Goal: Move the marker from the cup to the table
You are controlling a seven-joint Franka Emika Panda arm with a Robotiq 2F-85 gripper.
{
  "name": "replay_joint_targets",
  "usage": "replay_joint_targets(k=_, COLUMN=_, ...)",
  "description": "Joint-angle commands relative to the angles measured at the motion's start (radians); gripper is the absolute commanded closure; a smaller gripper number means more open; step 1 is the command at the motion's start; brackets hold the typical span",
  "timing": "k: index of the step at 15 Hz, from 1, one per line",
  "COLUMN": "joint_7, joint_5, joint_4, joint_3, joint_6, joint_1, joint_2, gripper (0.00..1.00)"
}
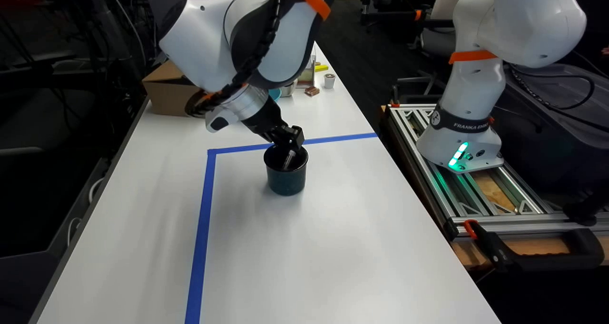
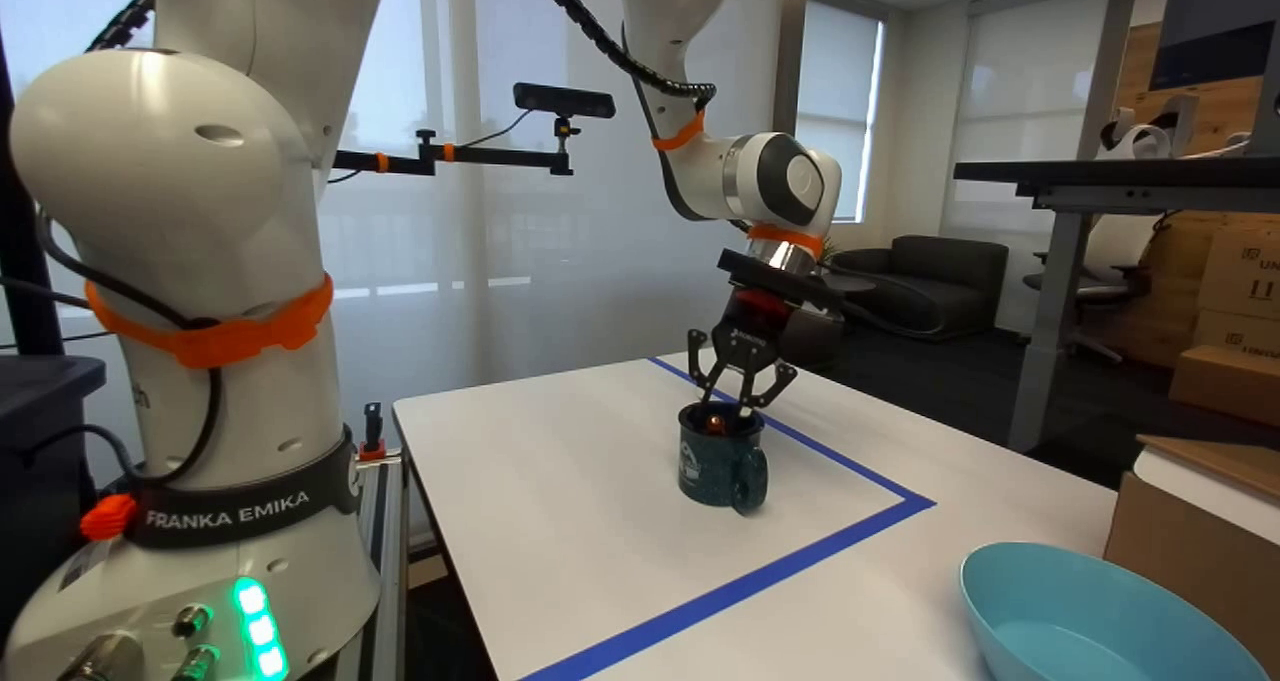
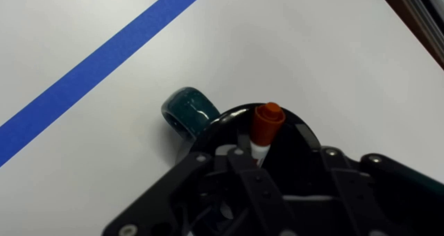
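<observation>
- In an exterior view the white table (image 1: 342, 248) spreads wide and bare from the cup (image 1: 287, 182) toward the camera, inside lines of blue tape (image 1: 202, 219).
- Its long edge faces the metal frame (image 1: 523, 219) under the arm's base, a dark strip between them.
- The cup stands upright just inside a tape line, near the corner.
- The arm (image 1: 204, 43) reaches out over the table and slopes down; the gripper (image 3: 275, 139) is tilted, its fingertips (image 3: 307, 135) within the cup's mouth.
- The fingers are spread well apart and clamp nothing; the marker is between them, close beside one, with a gap to the other. Whether the nearer finger touches it, I cannot tell.
- The marker (image 3: 265, 128) leans inside the cup, orange cap up by the rim, lower part hidden; the cup's wall surrounds it.
- The handle (image 2: 752, 483) juts from the cup's side.
- A light-blue bowl (image 2: 1090, 616) and a cardboard box (image 2: 1190, 551) sit outside the tape, well apart from the cup.
</observation>
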Motion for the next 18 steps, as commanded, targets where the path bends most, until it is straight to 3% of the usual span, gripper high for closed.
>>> replay_joint_targets(k=1, joint_7=-0.005, joint_5=-0.010, joint_4=-0.015, joint_3=0.001, joint_6=0.006, joint_1=-0.006, joint_2=-0.011, gripper=0.93)
replay_joint_targets(k=2, joint_7=-0.005, joint_5=-0.012, joint_4=-0.014, joint_3=0.000, joint_6=0.005, joint_1=-0.006, joint_2=-0.011, gripper=1.00)
replay_joint_targets(k=4, joint_7=-0.004, joint_5=-0.012, joint_4=-0.014, joint_3=0.001, joint_6=0.005, joint_1=-0.006, joint_2=-0.014, gripper=0.95)
replay_joint_targets(k=18, joint_7=0.000, joint_5=0.006, joint_4=-0.091, joint_3=0.015, joint_6=0.019, joint_1=0.006, joint_2=-0.237, gripper=0.95)
